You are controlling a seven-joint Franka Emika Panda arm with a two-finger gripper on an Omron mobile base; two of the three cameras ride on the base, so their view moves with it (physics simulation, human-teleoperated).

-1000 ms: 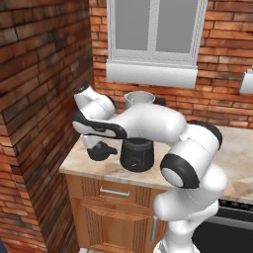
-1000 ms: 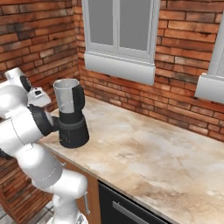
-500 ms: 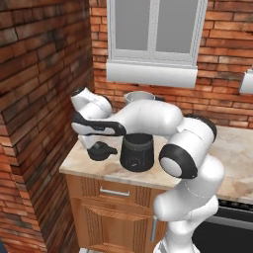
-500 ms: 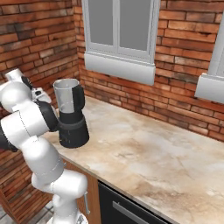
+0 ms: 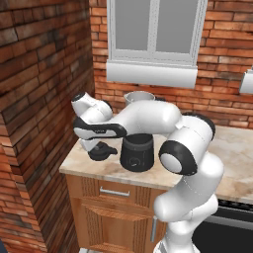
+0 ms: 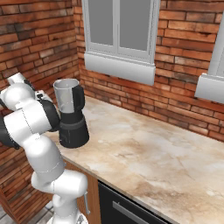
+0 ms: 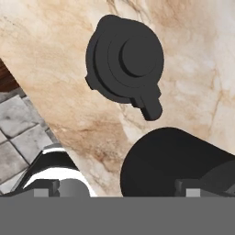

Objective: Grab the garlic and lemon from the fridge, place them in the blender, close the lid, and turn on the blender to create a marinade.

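Note:
The black lid (image 7: 125,64) lies flat on the marble counter, knob up and side tab toward the blender; it sits left of the blender as lid (image 5: 101,150). The blender has a squat black base (image 5: 138,154) and a clear jar (image 6: 68,98) with an uncovered mouth. My gripper (image 7: 117,190) hangs above the lid and the counter's left end, open with nothing between its fingers; in the left base view the gripper (image 5: 90,144) is just over the lid. The blender base (image 7: 174,163) is close beside the hand. The fridge, garlic and lemon are out of view.
A brick wall (image 5: 34,99) stands close on the left. The counter edge (image 7: 32,87) drops to a tiled floor beside the lid. The window sill (image 5: 150,74) juts out above the blender. The counter (image 6: 153,153) stretches right, with wooden cabinets (image 5: 108,212) below.
The arm's elbow and upper links have swung in toward the blender. The hand has stayed over the lid, which has not moved.

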